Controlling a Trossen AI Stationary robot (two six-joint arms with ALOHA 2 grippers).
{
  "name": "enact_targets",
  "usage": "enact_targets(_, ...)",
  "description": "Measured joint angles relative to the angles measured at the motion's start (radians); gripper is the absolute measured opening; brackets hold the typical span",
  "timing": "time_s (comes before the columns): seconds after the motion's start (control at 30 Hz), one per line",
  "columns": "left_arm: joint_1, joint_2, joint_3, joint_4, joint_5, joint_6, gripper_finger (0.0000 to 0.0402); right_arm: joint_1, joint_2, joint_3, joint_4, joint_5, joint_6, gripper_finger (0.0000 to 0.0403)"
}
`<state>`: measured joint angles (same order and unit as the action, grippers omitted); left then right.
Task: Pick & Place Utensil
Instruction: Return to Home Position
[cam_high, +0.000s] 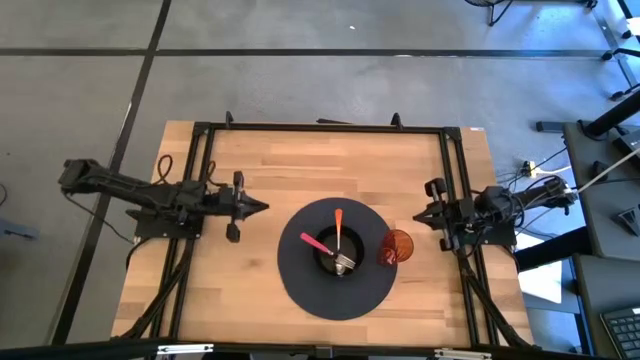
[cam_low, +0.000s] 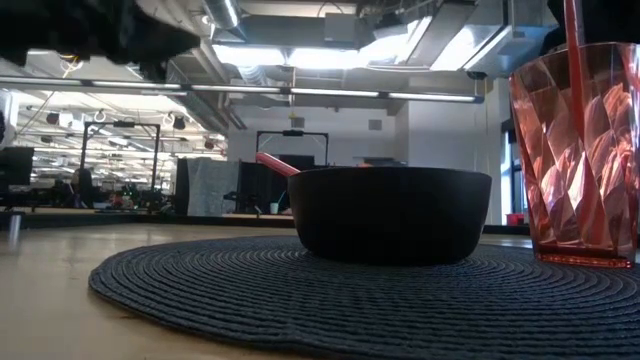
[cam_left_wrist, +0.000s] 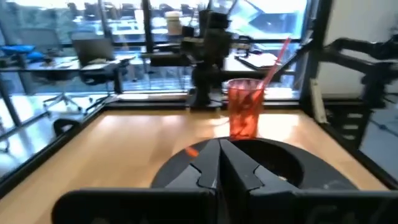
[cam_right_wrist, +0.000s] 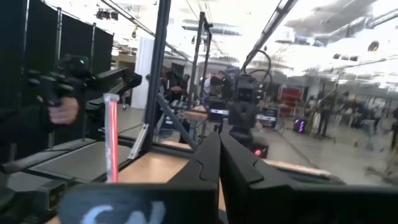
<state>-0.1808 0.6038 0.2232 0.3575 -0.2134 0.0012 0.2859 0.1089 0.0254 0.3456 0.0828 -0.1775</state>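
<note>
A black bowl (cam_high: 338, 256) stands in the middle of a round dark placemat (cam_high: 300, 285). In the bowl lie a pink-handled utensil (cam_high: 314, 242) and an orange-handled utensil (cam_high: 338, 224), their handles leaning out over the rim and their metal ends (cam_high: 346, 264) inside. A red faceted cup (cam_high: 397, 246) with a pink straw (cam_left_wrist: 277, 55) stands on the mat's right edge. My left gripper (cam_high: 262, 207) hovers shut, left of the mat and pointing level at it. My right gripper (cam_high: 420, 213) hovers shut, right of the cup. Neither holds anything.
A black metal frame (cam_high: 320, 127) runs along the table's far, left and right sides. Bare wood lies between the mat and each arm's base. In the low view the bowl (cam_low: 390, 212) and cup (cam_low: 580, 160) stand close together on the mat (cam_low: 300, 290).
</note>
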Motion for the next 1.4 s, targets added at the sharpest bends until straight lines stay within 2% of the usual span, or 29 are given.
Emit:
enact_targets(0.1, 0.048, -0.052, -0.049, -0.005, 0.012, -0.001, 0.0001, -0.013, 0.000, 0.041, -0.065, -0.004, 0.036, 0.0001)
enact_targets(0.23, 0.022, -0.161, -0.070, -0.010, -0.007, 0.050, 0.0001, -0.017, -0.001, 0.065, -0.090, 0.005, 0.017, 0.0001)
enact_targets(0.43, -0.076, -0.324, -0.076, -0.197, -0.156, 0.100, 0.0001, -0.017, -0.001, 0.072, -0.166, 0.052, 0.052, 0.0000)
enact_targets(0.63, -0.149, -0.423, -0.149, -0.185, -0.215, 0.127, 0.0001, -0.017, -0.001, 0.057, -0.167, 0.056, 0.072, 0.0000)
enact_targets(0.77, -0.171, -0.481, -0.215, -0.196, -0.297, 0.155, 0.0001, -0.032, -0.001, 0.000, -0.101, 0.056, 0.113, 0.0000)
enact_targets(0.97, -0.172, -0.500, -0.215, -0.181, -0.293, 0.155, 0.0001, -0.130, 0.002, -0.020, -0.130, 0.056, 0.130, 0.0000)
enact_targets(1.07, -0.172, -0.503, -0.215, -0.187, -0.293, 0.167, 0.0001, -0.175, 0.002, -0.019, -0.141, 0.015, 0.133, 0.0000)
enact_targets(1.23, -0.169, -0.503, -0.215, -0.199, -0.365, 0.195, 0.0001, -0.233, 0.001, -0.018, -0.182, -0.029, 0.131, 0.0000)
enact_targets(1.4, -0.170, -0.502, -0.215, -0.233, -0.374, 0.187, 0.0001, -0.273, 0.001, -0.018, -0.215, -0.023, 0.148, 0.0001)
